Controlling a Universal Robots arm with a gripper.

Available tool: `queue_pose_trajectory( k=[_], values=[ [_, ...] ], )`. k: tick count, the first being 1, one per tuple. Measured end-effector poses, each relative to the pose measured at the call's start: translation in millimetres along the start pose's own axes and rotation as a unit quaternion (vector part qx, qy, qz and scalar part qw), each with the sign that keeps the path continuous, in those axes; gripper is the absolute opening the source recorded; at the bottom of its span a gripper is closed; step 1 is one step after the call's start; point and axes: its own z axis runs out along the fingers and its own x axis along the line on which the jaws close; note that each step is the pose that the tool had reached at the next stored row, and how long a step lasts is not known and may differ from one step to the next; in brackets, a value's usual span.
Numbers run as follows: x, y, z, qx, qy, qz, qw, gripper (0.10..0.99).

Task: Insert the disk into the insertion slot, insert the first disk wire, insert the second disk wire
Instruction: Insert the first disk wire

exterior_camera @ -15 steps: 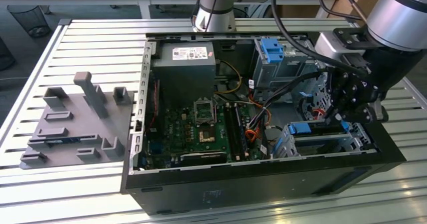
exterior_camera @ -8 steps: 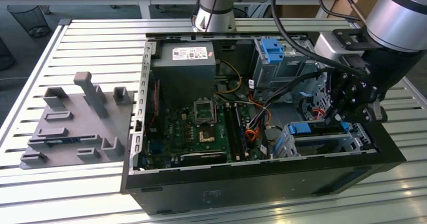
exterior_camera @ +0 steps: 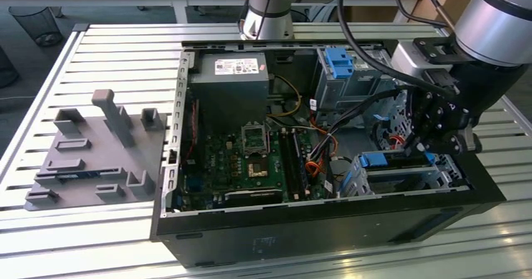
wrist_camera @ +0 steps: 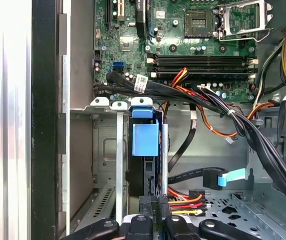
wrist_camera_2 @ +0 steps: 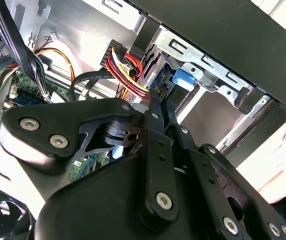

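The disk [wrist_camera: 145, 139], in its bright blue carrier, sits on edge inside the insertion slot [wrist_camera: 105, 155], a low silver cage at the case's corner. In the exterior view the disk [exterior_camera: 387, 160] lies in the insertion slot [exterior_camera: 442, 170] at the case's near right. My gripper [wrist_camera: 151, 219] is at the disk's open end, shut on a black plug with red, yellow and black wires [wrist_camera: 185, 199], the first disk wire. The second wrist view has the gripper [wrist_camera_2: 155, 102] beside the blue carrier [wrist_camera_2: 182, 78]. A black cable with a light blue plug [wrist_camera: 223, 178] lies loose nearby.
The open computer case [exterior_camera: 332, 229] lies on a slatted metal table. Inside are the motherboard [exterior_camera: 249, 160], a grey power supply [exterior_camera: 228, 83] and a taller grey bay with a blue tab [exterior_camera: 339, 61]. Thick black cable bundles [wrist_camera: 242, 125] cross near the cage. A grey fixture plate [exterior_camera: 91, 160] lies at the exterior view's left.
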Motion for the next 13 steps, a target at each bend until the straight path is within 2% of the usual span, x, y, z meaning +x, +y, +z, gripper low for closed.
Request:
queue_pose_trajectory(
  k=[13],
  values=[
    [0.0, 0.1, 2.4, 0.0000, -0.0001, 0.000, 1.0000, 0.165]
  ],
)
